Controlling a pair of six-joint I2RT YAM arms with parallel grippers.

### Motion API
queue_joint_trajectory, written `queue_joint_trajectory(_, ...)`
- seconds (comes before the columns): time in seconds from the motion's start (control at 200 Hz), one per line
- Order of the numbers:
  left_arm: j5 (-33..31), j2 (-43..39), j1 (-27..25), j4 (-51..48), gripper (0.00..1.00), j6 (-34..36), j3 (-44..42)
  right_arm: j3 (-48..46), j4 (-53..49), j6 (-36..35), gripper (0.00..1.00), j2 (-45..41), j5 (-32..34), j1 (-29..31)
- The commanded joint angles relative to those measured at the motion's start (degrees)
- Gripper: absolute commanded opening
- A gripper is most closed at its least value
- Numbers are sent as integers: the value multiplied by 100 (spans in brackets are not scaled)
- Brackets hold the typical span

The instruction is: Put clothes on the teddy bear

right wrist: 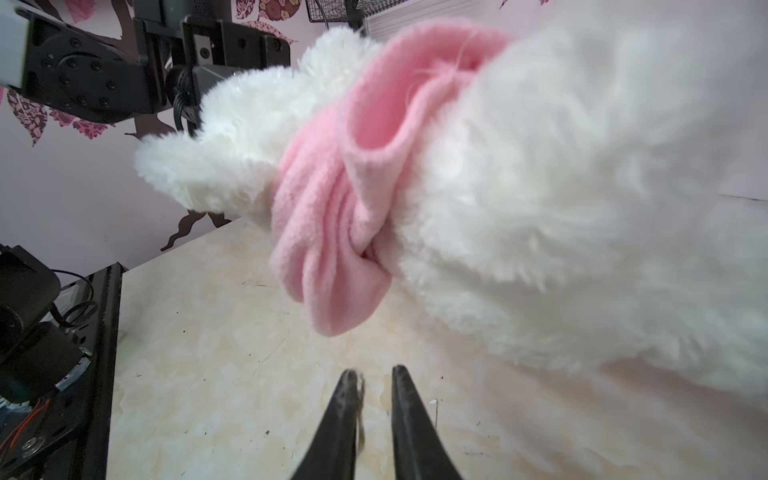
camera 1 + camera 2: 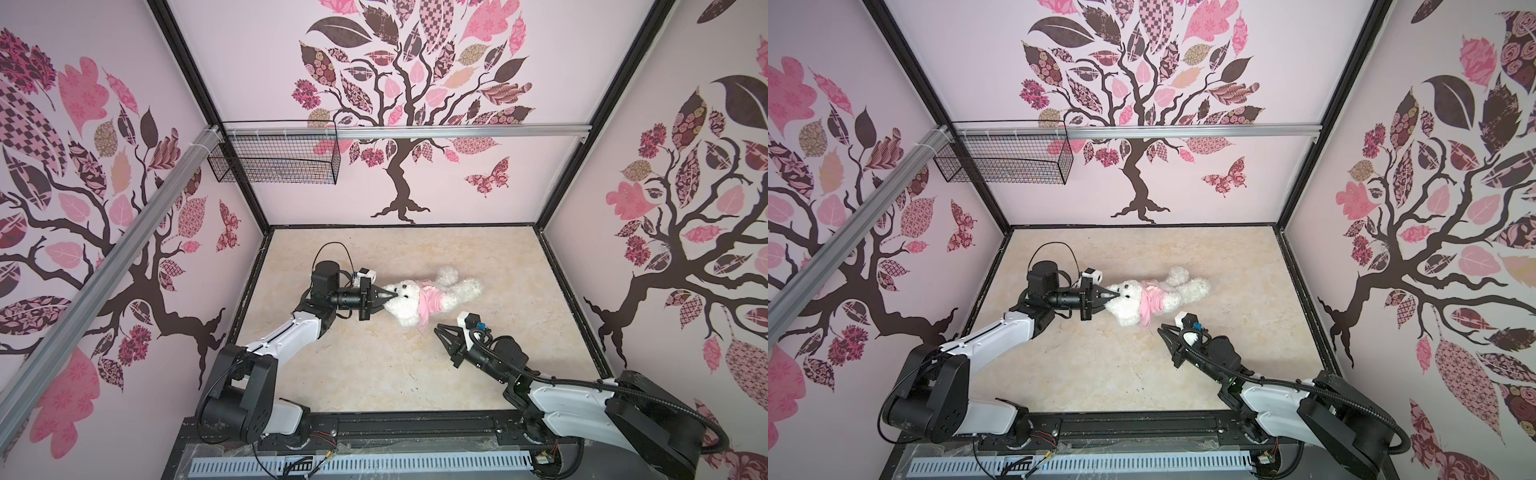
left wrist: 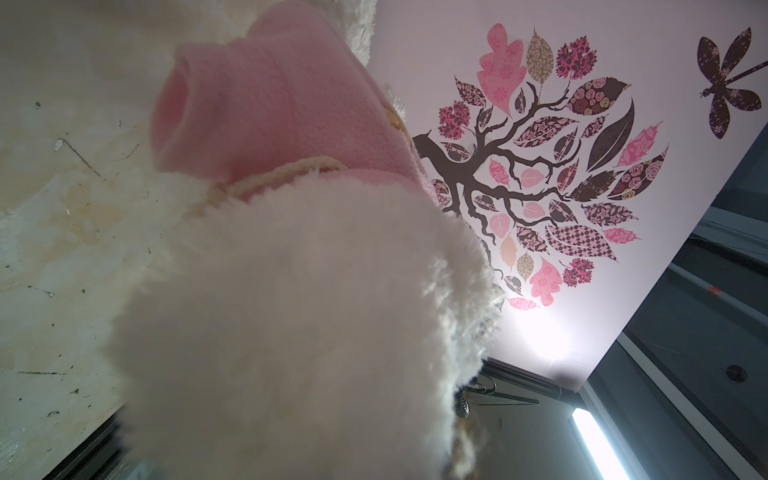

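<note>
White teddy bear (image 2: 409, 306) is held up above the table (image 2: 365, 365), pink shirt (image 2: 430, 302) round its chest.
At its head the left gripper (image 2: 392, 296) pinches tight; the right gripper (image 1: 374, 370) waits nearby, barely parted, empty.

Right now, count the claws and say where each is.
2. The left claw is shut on the head of the teddy bear; the right claw hangs apart, slightly open and empty, near its pink shirt.
</note>
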Motion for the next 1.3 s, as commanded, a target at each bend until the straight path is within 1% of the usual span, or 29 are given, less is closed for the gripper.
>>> queue_joint_trajectory(0.0,91,-108,11,218,0,59,276,323,340,-190,19,274,88,-12)
queue_joint_trajectory(0.2,86,-134,-26,182,0,87,245,559,806,-218,19,826,269,5)
queue_joint_trajectory(0.42,82,-143,-52,173,0,105,241,799,1156,-315,19,1303,320,15)
queue_joint_trajectory(0.66,81,-139,-79,175,0,129,219,944,1318,-513,20,1520,688,98)
queue_joint_trajectory(0.955,68,-136,-122,173,0,138,204,989,1486,-691,23,1568,877,146)
queue_joint_trajectory(1.295,20,-105,-237,173,0,157,210,1309,1509,-854,24,1718,442,158)
